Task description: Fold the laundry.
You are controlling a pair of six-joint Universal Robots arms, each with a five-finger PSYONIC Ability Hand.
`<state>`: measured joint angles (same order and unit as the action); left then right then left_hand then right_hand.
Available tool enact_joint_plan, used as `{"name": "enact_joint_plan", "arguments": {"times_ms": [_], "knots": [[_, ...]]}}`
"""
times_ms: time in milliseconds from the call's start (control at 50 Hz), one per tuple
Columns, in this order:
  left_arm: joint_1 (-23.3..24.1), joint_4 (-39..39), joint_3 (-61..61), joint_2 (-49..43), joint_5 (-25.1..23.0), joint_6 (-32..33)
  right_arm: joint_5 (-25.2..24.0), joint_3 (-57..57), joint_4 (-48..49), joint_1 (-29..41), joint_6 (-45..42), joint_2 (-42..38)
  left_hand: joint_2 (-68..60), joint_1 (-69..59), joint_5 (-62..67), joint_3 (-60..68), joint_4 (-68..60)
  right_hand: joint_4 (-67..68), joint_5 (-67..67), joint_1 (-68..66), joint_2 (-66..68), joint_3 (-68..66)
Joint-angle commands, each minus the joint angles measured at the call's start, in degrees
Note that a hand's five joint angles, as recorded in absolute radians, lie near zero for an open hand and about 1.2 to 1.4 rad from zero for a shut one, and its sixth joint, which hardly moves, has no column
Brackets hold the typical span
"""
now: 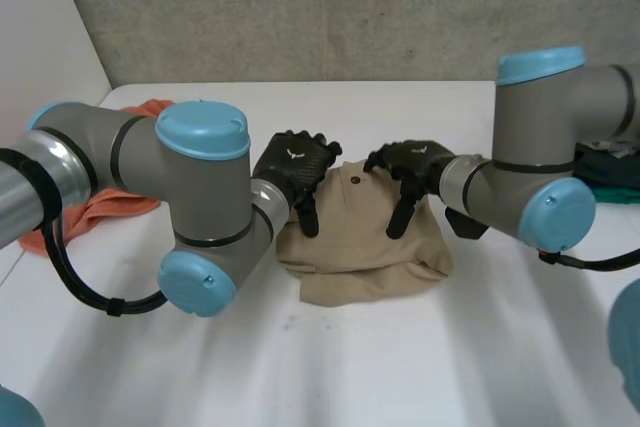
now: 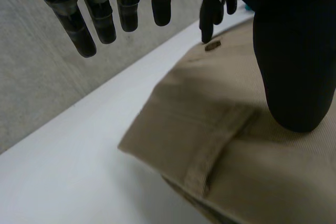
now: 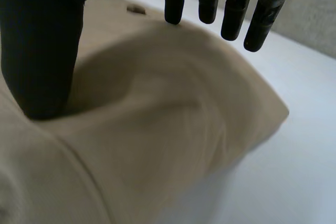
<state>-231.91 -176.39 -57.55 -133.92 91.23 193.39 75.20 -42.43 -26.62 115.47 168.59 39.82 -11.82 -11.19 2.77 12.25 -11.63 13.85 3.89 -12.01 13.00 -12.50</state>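
Left arm elbow is closest, bent across the near-left of the table. Beyond it, a tan garment lies bunched in a rough fold at the table's middle, both hands over its far half.

Left hand is at the garment's far-left edge. In its wrist view the fingers are straight and spread, off the cloth and gripping nothing; the thumb hovers above the tan fabric next to a belt loop.

Right hand is over the far-right part, just apart from the left one. It shows the same pose: fingers straight and clear of the cloth, thumb held over the fabric. Nothing is pinched.

A small dark button sits on the garment between the two hands.

An orange cloth is heaped at the table's left, partly behind the left arm. A dark green cloth sits at the far right edge, behind the right arm.
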Motion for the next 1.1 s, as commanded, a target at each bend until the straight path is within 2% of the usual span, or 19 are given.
{"name": "enact_joint_plan", "arguments": {"times_ms": [20, 100, 200, 260, 520, 780, 860, 940, 1080, 1100], "knots": [[0.1, 0.5, -0.3, -1.7, -0.5, 3.8, 8.1, -0.5, -1.2, 0.6, -9.2, -2.6, -1.1, -1.7, 0.1, 0.7, -1.3, -3.8, -3.9, 2.0, -3.0, 2.5], [0.1, 0.3, 0.3, -3.5, -1.6, 5.4, 10.7, -5.6, -0.5, 0.5, -13.3, -0.5, -1.3, -1.9, 0.3, 0.8, -1.4, -2.1, -2.1, 0.3, -1.2, 0.7], [0.1, 0.3, 1.7, -6.5, -4.6, 6.4, 11.2, -14.5, 7.0, 0.5, -13.7, 4.3, -1.8, -2.4, 0.8, 1.3, -1.9, -1.6, -1.6, -0.3, -0.7, 0.2], [0.1, 0.3, 2.1, -7.8, -4.8, 6.9, 11.2, -18.3, 10.8, 0.5, -13.6, 6.5, -2.3, -2.9, 1.3, 1.8, -2.5, -1.2, -1.3, -0.6, -0.4, -0.1], [0.0, 0.4, 5.1, -11.0, 0.5, 16.0, 11.3, -27.5, 20.3, 0.5, -13.7, 8.8, -4.8, -5.4, 3.8, 4.4, -5.0, -0.9, -0.9, -0.9, -0.1, -0.4], [0.4, 0.3, 3.6, -5.7, 0.2, 16.6, 12.8, -29.6, 23.8, 0.0, -13.5, 9.7, -3.9, -4.6, 3.0, 3.5, -4.1, -0.6, -0.6, -1.3, 0.3, -0.8], [0.2, 0.1, 2.1, -1.4, 0.0, 16.4, 12.9, -31.9, 28.4, -0.2, -12.4, 14.1, -2.9, -3.6, 2.0, 2.5, -3.1, -3.6, -3.6, 1.7, -2.7, 2.2], [0.2, -0.4, -0.6, 3.1, -2.3, 15.8, 12.3, -35.7, 31.8, -0.3, -11.3, 20.9, -1.8, -2.4, 0.8, 1.3, -2.0, -3.8, -3.9, 2.0, -3.0, 2.5], [-1.4, -0.9, -11.6, 15.8, -15.3, 14.0, 11.9, -44.0, 32.0, 0.5, -11.2, 26.5, -1.3, -1.9, 0.3, 0.8, -1.4, -3.8, -3.9, 2.0, -3.0, 2.5], [-2.2, -0.9, -14.4, 18.5, -18.7, 13.9, 11.7, -47.4, 32.7, 0.7, -11.2, 27.9, -1.1, -1.7, 0.1, 0.7, -1.3, -3.8, -3.9, 2.0, -3.0, 2.5]]}}
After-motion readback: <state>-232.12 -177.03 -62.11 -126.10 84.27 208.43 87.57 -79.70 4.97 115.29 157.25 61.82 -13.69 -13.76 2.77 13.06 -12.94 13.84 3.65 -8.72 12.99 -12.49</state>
